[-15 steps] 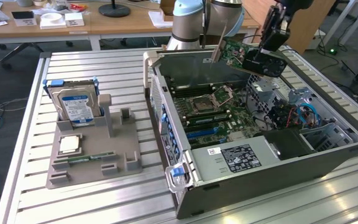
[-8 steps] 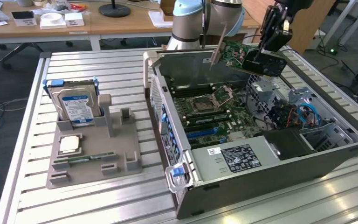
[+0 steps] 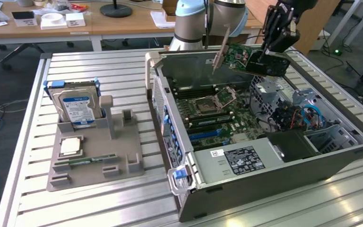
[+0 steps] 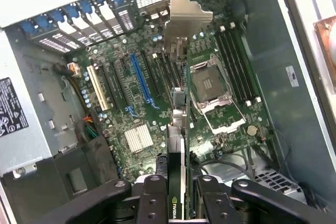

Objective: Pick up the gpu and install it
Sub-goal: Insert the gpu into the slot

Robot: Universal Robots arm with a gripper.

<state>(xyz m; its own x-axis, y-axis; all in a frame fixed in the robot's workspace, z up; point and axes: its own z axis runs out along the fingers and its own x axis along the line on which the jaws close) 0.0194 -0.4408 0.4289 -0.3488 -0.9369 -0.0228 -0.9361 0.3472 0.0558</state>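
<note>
We saw the pincer [image 3: 266, 54] clenched on the gpu [image 3: 243, 56], holding it in the air above the open computer case [image 3: 263, 175] and clear of the motherboard [image 3: 210, 116] inside that case. Seen from the wrist, the card stood edge-on over the case's interior, beside the CPU socket [image 4: 215, 90], with its silver bracket [image 4: 184, 11] at the end away from the pincer. The case lay on the worktop [image 3: 74, 203]. A hard drive [image 3: 77, 106] stood in a grey holder [image 3: 96, 158], well apart from the case, toward the exterior view's left.
</note>
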